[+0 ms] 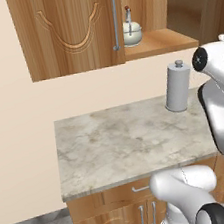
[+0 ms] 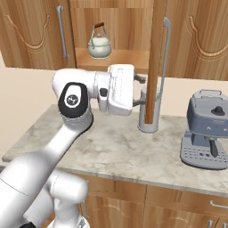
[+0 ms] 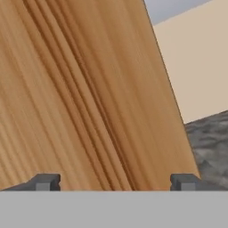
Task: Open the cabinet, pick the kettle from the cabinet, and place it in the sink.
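Wooden cabinet is filling the upper part of my left base view; its left door is sitting shut with the silver bar handle at the door's right edge, and the right half is standing open. I am seeing the kettle sitting upright on the shelf inside, at about one o'clock from the frame's centre. Below it, at about five o'clock from the kettle, a grey canister is standing on the marble counter.

Moving to the right base view, I am watching the gripper pointing toward three o'clock, its fingers spread wide just beside the edge-on open door. The kettle is resting on the shelf at eleven o'clock from the gripper. A coffee machine is sitting on the counter at four o'clock.

From the hand view, I am looking at wood grain of the door close ahead, with both fingertips standing far apart, pinching nothing.
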Motion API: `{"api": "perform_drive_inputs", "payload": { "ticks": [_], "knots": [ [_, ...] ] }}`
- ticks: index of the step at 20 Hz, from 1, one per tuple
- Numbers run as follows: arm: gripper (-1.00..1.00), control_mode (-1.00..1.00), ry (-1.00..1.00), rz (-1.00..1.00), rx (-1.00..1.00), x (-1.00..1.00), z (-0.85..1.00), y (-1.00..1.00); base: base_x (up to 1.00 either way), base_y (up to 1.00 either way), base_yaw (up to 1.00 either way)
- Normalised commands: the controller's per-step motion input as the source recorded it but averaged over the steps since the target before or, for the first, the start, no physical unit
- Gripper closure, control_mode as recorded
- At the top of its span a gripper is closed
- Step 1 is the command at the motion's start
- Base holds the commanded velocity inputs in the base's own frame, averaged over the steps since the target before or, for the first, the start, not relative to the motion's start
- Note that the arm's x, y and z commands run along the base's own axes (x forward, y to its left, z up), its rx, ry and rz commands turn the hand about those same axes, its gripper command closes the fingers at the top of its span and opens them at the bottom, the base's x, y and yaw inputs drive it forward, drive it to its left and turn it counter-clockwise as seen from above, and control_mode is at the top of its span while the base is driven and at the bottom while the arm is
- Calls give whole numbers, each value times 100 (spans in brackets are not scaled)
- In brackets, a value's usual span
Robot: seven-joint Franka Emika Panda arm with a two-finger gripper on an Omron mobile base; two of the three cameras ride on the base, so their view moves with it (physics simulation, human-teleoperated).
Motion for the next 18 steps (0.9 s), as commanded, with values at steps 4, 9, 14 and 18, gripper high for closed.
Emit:
{"api": "perform_drive_inputs", "payload": {
  "ticks": [4,9,14,18],
  "knots": [
    [-100,-100,30,19,-6,-4,-2,35,0,0,0],
    [-100,-100,28,20,-7,-3,4,42,0,0,0],
    [-100,-100,24,18,-10,-4,8,51,0,0,0],
    [-100,-100,23,14,-8,-3,9,54,0,0,0]
  ]
}}
